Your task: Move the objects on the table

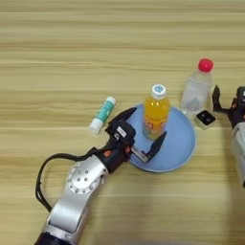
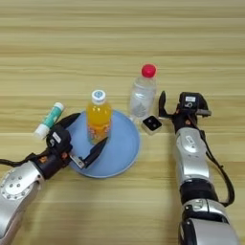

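- Spreading across the whole view, the table (image 1: 57, 43) gives you bare wood on every side of both arms, so judge where to carry things by what lies beside your fingers.
- Your left gripper (image 1: 143, 131) stands wide open over the near-left part of the blue plate (image 1: 184, 148), one black finger behind and one in front; the orange-juice bottle (image 1: 156, 115) stands upright just past the fingertips, on the plate. Push forward until the fingers straddle the body below the white cap, then close squarely so it does not tip.
- Your right gripper (image 2: 165, 109) hovers just right of the clear bottle (image 2: 142, 98), which is upright, red-capped, off the plate's far-right rim; its fingers are spread wide.
- A glue stick (image 1: 102, 115) lies just left of the left gripper; a small white block (image 2: 152, 124) sits between plate and right gripper. Avoid both.
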You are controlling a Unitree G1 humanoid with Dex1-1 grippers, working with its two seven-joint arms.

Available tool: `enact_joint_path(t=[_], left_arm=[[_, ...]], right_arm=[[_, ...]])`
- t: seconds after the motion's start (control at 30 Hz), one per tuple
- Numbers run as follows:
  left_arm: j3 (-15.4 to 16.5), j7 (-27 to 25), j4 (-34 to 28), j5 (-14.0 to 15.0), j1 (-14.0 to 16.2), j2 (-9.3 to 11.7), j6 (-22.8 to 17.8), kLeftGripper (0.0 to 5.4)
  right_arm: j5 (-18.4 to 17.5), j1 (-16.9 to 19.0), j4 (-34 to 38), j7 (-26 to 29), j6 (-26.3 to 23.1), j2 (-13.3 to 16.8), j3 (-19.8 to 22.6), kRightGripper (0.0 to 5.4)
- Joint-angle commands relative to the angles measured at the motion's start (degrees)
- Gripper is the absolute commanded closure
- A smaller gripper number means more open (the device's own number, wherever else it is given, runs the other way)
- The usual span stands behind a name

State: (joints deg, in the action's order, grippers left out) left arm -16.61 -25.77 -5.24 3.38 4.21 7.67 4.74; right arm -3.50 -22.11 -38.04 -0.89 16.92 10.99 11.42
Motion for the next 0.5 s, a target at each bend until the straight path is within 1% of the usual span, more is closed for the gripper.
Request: enact_joint_path(t=[0.03,0.17,0.5], left_arm=[[1.69,-0.33,-0.16,1.05,-0.66,1.17,-0.9,0.01],[2.66,-0.37,-0.03,0.56,-1.01,2.35,-0.54,0.01],[5.86,-1.12,1.03,0.82,-2.2,5.15,0.04,0.01]], right_arm=[[0.27,-1.37,-0.8,-0.54,0.55,-0.35,-0.21,0.0],[0.32,-1.63,-1.23,-0.8,0.7,-0.44,-0.31,0.0],[0.46,-2.19,-2.26,-1.27,1.2,-0.62,-0.7,0.0]])
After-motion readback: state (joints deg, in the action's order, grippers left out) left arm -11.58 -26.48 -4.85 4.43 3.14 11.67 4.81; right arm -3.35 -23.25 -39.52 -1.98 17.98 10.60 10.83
